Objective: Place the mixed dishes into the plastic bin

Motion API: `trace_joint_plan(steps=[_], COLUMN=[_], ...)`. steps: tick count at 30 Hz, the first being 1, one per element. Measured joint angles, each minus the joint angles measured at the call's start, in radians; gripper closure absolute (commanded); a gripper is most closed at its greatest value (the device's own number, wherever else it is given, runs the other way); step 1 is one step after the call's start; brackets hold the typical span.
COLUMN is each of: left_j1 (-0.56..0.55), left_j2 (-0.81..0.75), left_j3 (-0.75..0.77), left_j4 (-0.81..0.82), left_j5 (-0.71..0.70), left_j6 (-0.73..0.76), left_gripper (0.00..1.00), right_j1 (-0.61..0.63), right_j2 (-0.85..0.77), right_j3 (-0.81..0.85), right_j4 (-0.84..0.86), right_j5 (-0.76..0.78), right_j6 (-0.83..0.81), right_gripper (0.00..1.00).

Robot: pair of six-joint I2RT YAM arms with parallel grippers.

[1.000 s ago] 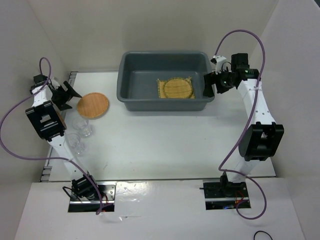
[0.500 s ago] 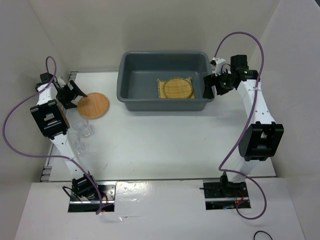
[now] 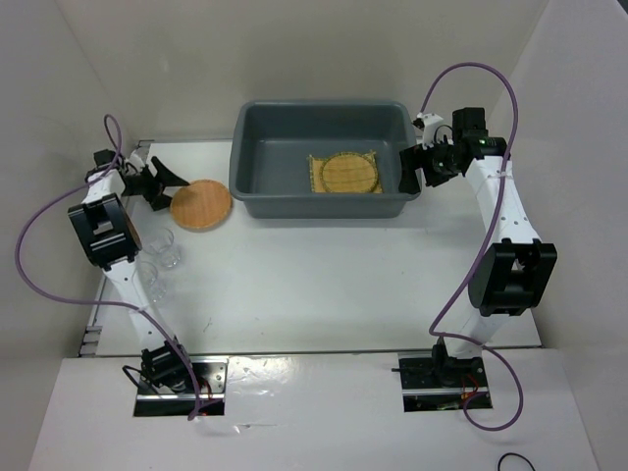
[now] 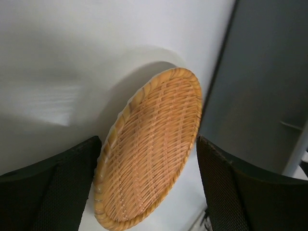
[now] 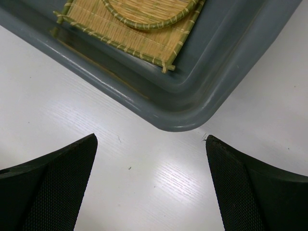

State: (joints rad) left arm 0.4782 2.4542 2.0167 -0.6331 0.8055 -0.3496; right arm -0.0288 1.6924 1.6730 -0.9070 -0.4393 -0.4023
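Note:
The orange-brown woven disc (image 3: 201, 204) (image 4: 151, 154) lies on the table just left of the grey-blue plastic bin (image 3: 257, 191) (image 4: 260, 72). My left gripper (image 3: 162, 182) (image 4: 148, 142) is open around the disc's near edge; one pad sits against the rim, the other stands a little off it. Inside the bin a round tan disc (image 3: 350, 173) (image 5: 144, 9) rests on the square yellow mat (image 3: 319, 182) (image 5: 159, 48). Two clear glass cups (image 3: 167, 250) (image 3: 149, 278) stand by the left arm. My right gripper (image 3: 412, 167) (image 5: 150, 138) hangs open and empty at the bin's right end.
White walls close in the table on the left, back and right. The left arm's purple cable loops over the table's left edge. The bin's rounded corner (image 5: 185, 118) lies just ahead of the right fingers.
My left gripper has swung right toward the bin, and the orange-brown disc has slid right with it, closer to the bin wall. The right arm has stayed still.

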Motion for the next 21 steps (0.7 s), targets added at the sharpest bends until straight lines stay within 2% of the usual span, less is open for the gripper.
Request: trace_joint_plan(steps=[8, 13, 17, 20, 21], left_j1=[-0.043, -0.065, -0.076, -0.079, -0.079], left_j2=[0.102, 0.148, 0.169, 0.182, 0.187], left_j3=[0.014, 0.032, 0.051, 0.057, 0.058], left_j4=[0.021, 0.003, -0.002, 0.002, 0.005], left_j5=[0.307, 0.411, 0.43, 0.433, 0.437], left_j6=[-0.018, -0.024, -0.018, -0.015, -0.014], left_gripper=[0.19, 0.26, 0.36, 0.49, 0.56], right_j1=[0.0, 0.0, 0.0, 0.0, 0.0], right_j2=[0.0, -0.001, -0.001, 0.0, 0.0], right_j3=[0.0, -0.022, -0.027, -0.027, -0.027], right_j4=[0.001, 0.016, 0.036, 0.048, 0.05], right_j5=[0.018, 0.068, 0.107, 0.119, 0.122], right_j6=[0.0, 0.008, 0.022, 0.031, 0.033], right_gripper=[0.02, 0.02, 0.02, 0.02, 0.02])
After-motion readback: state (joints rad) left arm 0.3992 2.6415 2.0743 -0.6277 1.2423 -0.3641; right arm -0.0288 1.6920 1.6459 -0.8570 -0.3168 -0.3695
